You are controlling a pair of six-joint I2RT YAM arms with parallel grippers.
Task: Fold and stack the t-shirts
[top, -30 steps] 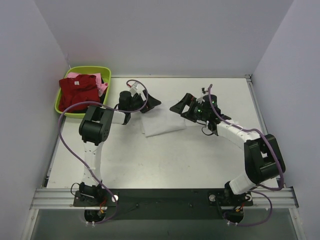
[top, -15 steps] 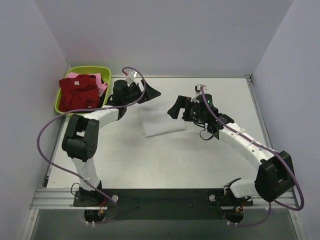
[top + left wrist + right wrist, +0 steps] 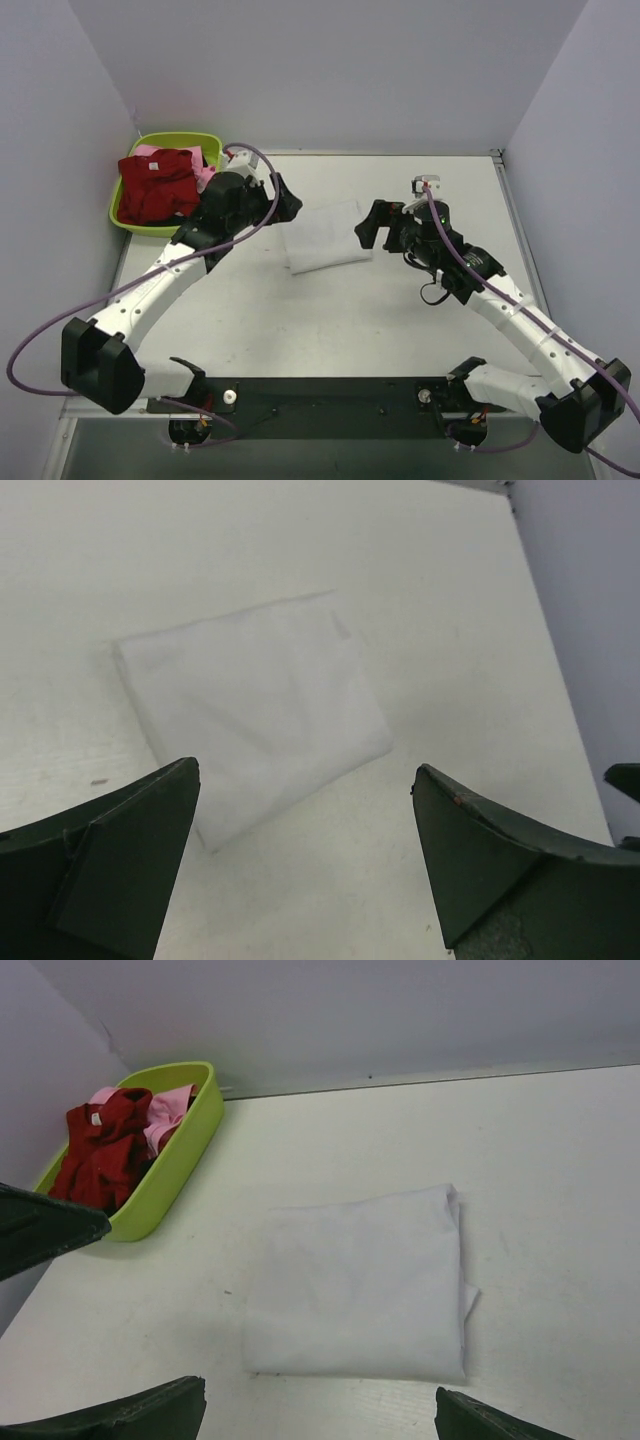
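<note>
**Top external: folded white t-shirt lies between two released hands**

At the near edge the two arms rise from their bases and reach out over the pale worktop (image 3: 330,320). Around the middle of it the white t-shirt (image 3: 322,236) lies flat, folded into a neat rectangle. In the right wrist view a small loose corner of cloth peeks out from one edge.

The left hand (image 3: 287,200) hangs by the shirt's far left corner, jaws spread wide and grasping nothing. Its wrist view looks down on the shirt between the two fingers, which are clear of the cloth. The right hand (image 3: 368,224) sits just off the shirt's right edge, likewise released and empty.

Farther back, at the far left corner, the lime-green basin (image 3: 180,138) holds the dark red t-shirt (image 3: 155,186), crumpled. The pink t-shirt (image 3: 206,176) is bunched behind and beside it.
</note>
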